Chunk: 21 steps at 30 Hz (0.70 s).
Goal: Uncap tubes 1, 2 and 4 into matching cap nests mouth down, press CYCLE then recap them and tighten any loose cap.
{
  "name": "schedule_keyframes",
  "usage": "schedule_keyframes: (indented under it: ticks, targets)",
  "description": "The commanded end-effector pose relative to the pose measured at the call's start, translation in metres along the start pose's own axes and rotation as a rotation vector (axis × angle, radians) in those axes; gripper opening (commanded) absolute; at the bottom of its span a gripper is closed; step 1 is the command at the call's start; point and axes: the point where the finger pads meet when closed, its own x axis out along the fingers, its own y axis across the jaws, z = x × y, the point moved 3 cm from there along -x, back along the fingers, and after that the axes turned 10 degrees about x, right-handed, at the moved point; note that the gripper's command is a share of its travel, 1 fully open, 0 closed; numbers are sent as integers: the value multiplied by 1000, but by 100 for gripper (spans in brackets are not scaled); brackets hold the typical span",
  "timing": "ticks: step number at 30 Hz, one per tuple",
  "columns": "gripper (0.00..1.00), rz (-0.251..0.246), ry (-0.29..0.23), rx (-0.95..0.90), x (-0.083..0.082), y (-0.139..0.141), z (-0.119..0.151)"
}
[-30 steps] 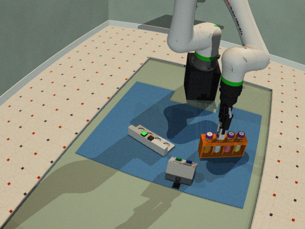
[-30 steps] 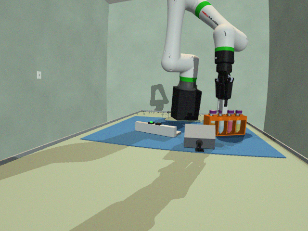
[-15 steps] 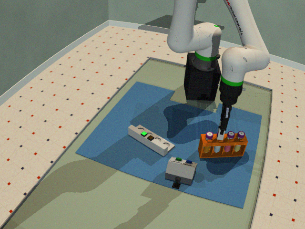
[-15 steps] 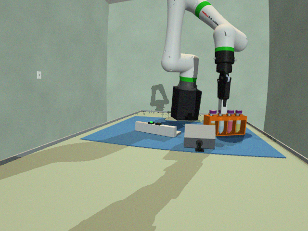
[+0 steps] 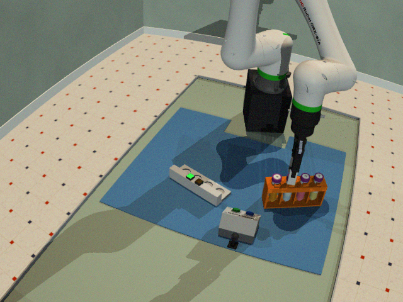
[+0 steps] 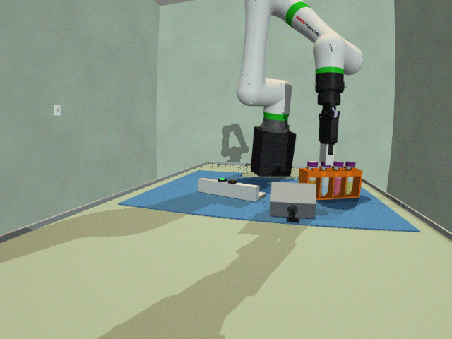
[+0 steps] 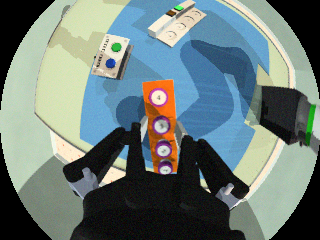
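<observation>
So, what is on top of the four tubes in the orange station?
A purple cap sits on each tube; the wrist view shows all four. In the top view the open fingers hide one of them, second from the left. The dot numbers are too small to read.

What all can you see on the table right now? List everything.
mat: one, blue, on the table
rack: one, orange, on the mat's right part
tubes: four, upright in the rack
caps: four, purple, one on each tube
tray: one, white, left of the rack
lamps: two, on the tray, green lit, the other dark
box: one, pale grey, nearest the camera
keys: two, on the box, green and blue
arm: one, white with green rings, on a black pedestal
gripper: one, black, open, around a cap
</observation>
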Motion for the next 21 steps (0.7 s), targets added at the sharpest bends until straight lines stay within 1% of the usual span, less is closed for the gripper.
schedule_keyframes:
  ticks: [1,10,12,14,15,16,21]
  targets:
    - [35,0,0,0,-10,0,0]
    - [35,0,0,0,-37,0,0]
    - [35,0,0,0,-37,0,0]
    - [35,0,0,0,-41,0,0]
    - [0,0,0,83,-41,-6,-5]
    - [0,0,0,129,-41,-13,-11]
    - [0,0,0,129,-41,-38,-32]
